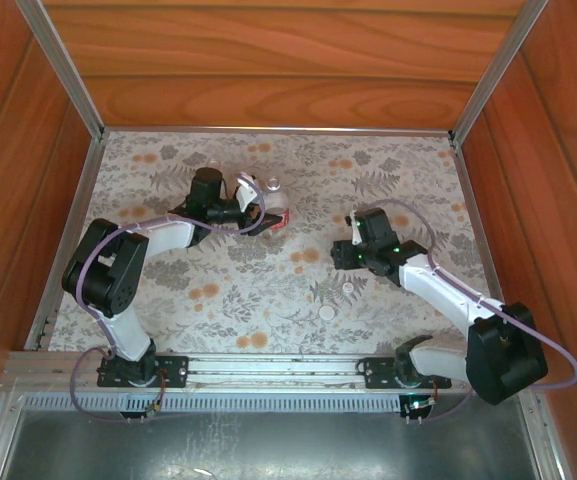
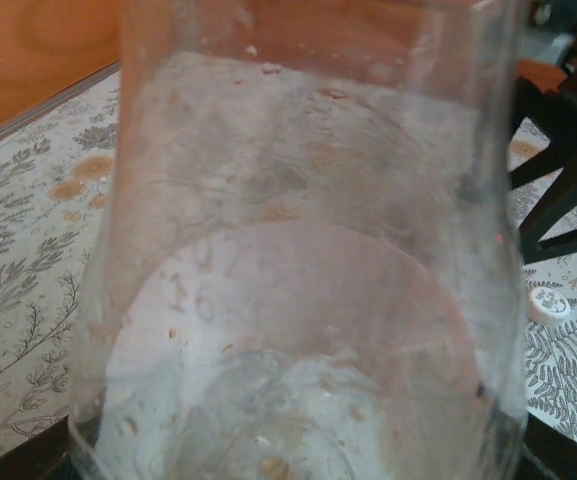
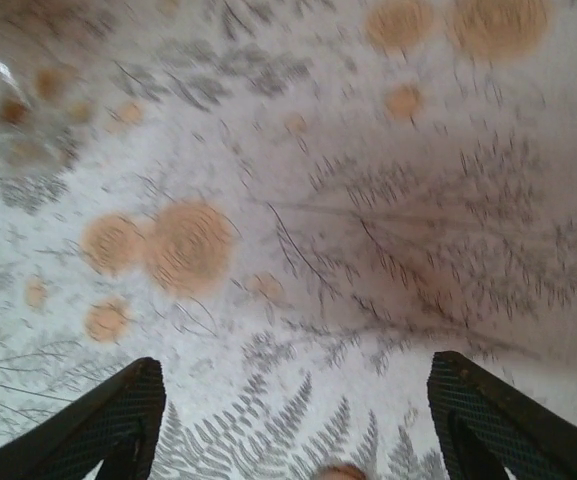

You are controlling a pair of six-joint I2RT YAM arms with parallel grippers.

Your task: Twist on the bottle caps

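I count two bottle caps, one [image 1: 348, 287] and another [image 1: 326, 312], lying loose on the tabletop [image 1: 418, 180] near its middle. I can be sure of only one red-labelled bottle [image 1: 278, 218]. Wooden walls [image 1: 268, 60] close three sides, and the centre is open. My left gripper [image 1: 253, 210], arm stretched forward, is clamped on the bottle. My right gripper [image 3: 293, 365] hovers low, fingers apart.

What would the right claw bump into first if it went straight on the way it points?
Most likely the flowered cloth: the right claw points down at it, open, with nothing seen in between. The picture is blurry, so the distance is unclear.
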